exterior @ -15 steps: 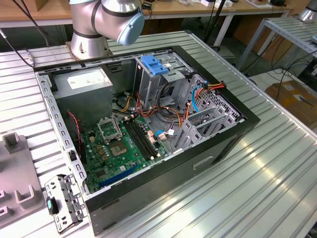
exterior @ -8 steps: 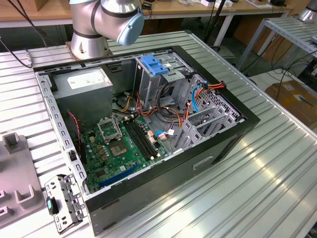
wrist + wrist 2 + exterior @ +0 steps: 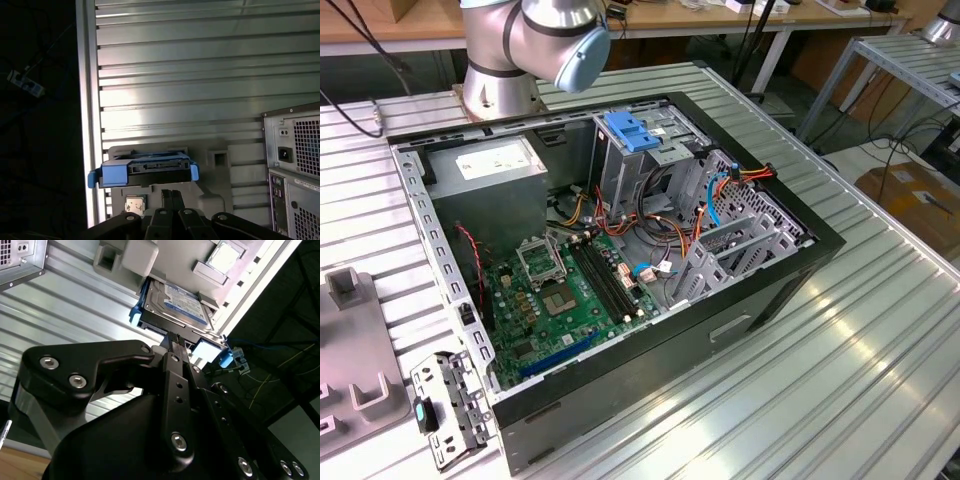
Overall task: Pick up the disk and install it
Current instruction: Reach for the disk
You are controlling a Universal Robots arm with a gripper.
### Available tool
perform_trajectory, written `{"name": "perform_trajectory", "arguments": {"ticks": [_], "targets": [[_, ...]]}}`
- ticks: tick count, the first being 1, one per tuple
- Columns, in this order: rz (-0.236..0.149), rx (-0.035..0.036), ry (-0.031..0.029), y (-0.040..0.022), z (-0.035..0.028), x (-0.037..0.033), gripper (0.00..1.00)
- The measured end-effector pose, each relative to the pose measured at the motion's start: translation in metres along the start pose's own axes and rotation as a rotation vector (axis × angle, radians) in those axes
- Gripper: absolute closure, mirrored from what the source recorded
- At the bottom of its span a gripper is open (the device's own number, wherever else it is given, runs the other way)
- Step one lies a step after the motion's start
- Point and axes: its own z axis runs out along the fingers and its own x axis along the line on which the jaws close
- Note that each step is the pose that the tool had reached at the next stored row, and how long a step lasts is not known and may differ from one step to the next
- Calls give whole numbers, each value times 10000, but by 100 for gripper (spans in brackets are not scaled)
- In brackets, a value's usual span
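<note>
We see the fingers drawn narrow, tip against tip, with nothing between them, so the gripper carries nothing. Its tips hover above the near end of the disk; they do not touch it.

The disk stands upright, label to the side, in a grey holder on the ribbed table. It is apart from the computer case, out beyond the case's rear panel. We judge the holder is there to keep the disk square and lifted. That leaves its connector end and blue rails free, and in the first wrist view that end faces the gripper squarely.

The gripper points along the disk's length toward that end, straight down. In the exterior view the case lies open. The arm rises from its base just behind the case, one joint leaning over the case's back edge.
</note>
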Motion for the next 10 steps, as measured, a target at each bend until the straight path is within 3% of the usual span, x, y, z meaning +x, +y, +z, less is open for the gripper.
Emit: {"name": "perform_trajectory", "arguments": {"ticks": [10], "targets": [[1,-1,-1,-7,5,197,89]]}}
